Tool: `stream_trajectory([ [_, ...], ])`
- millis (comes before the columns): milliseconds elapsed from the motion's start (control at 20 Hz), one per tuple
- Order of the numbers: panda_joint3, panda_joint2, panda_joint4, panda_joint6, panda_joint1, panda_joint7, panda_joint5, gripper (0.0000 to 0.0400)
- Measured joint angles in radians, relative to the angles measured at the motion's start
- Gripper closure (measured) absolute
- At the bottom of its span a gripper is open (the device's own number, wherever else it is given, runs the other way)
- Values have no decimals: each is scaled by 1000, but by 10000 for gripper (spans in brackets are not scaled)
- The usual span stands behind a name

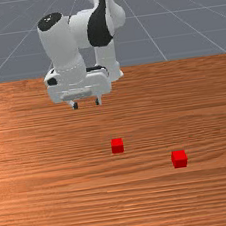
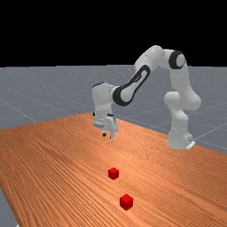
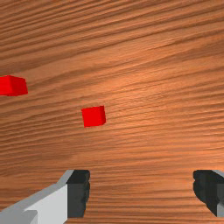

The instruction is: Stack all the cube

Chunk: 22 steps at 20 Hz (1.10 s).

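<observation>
One red cube (image 1: 117, 146) sits flat on the bare wood, just about the middle of what I see in the front view. From it, a second red cube (image 1: 179, 159) lies toward four o'clock in the front view, the two well apart, neither stacked on the other. In the far view, that second one is at five o'clock from the first.

Toward eleven o'clock from the first cube, in the front view, the claw (image 1: 86, 104) hangs in the air, its dark-tipped fingers spread wide, holding nothing. In the wrist view, the claw (image 3: 142, 188) has bare wood between its fingers, and the first cube is the closer of the two to it.

Above the claw is the white hand (image 1: 80, 88), tipped a little, on the end of the white and black Panda arm (image 2: 155, 56). In the far view, the arm bends over high up, and its base (image 2: 179, 138) stands at two o'clock from the first cube. Under it all is the orange-brown table (image 1: 46, 204), streaked with grain, and past its edge runs a grey floor (image 1: 4, 38) ruled with pale lines.
</observation>
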Motion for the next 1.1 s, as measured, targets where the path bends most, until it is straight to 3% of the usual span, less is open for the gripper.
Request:
stream_trajectory([
  [150,26,49,15,64,45,28,-10,11],
  [300,26,187,126,90,89,102,-51,2],
  [500,29,340,247,95,99,151,-50,0],
  [700,30,351,257,105,106,159,-53,0],
  [1000,53,395,206,212,127,156,-39,0],
  [1100,56,363,113,277,135,147,-33,0],
])
